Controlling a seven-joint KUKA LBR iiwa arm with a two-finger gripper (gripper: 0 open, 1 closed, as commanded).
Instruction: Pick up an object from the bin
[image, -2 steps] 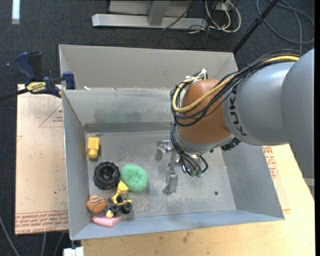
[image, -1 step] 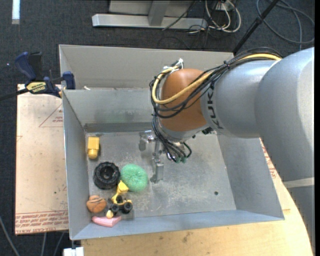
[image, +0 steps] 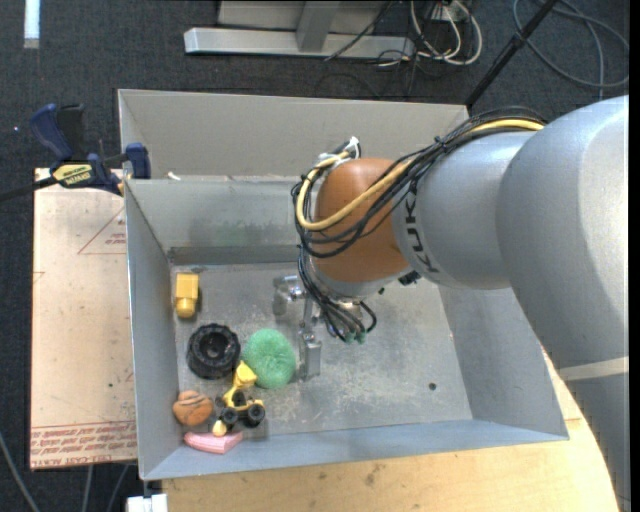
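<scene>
Grey bin (image: 400, 372), small toys (image: 270, 358) lower-left

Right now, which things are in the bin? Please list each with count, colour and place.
block: one, yellow, left side near the back wall
ring: one, black, in front of the block
ball: one, green, fuzzy, right of the ring
toy: one, yellow and black, in front of the ball
lump: one, brown, front left corner
flat piece: one, pink, by the front wall
bin: one, grey, holds all these
gripper: one, silver, close beside the ball's right
arm: one, grey with orange cover, reaching from the right
</scene>
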